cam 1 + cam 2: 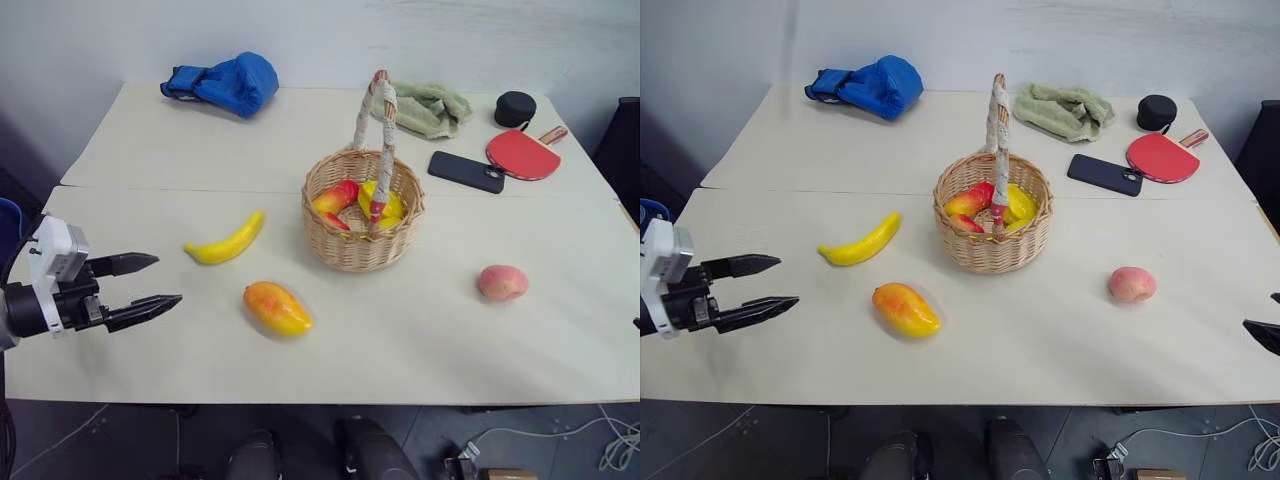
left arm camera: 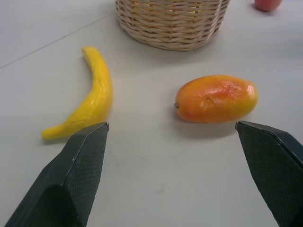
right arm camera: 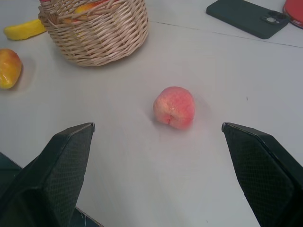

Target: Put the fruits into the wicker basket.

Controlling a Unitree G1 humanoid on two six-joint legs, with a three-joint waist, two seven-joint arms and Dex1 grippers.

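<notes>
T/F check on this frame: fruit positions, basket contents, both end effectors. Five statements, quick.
1. The banana lies on the table, outside the basket. True.
2. The basket is empty. False: red-and-yellow fruit pieces already lie in it.
3. The left end effector holds the mango. False: it is open and holds nothing; the mango lies on the table apart from it.
4. The peach lies on the table on the robot's right of the basket. True.
5. The right end effector is shut on the peach. False: it is open, with the peach lying on the table beyond its fingertips.
</notes>
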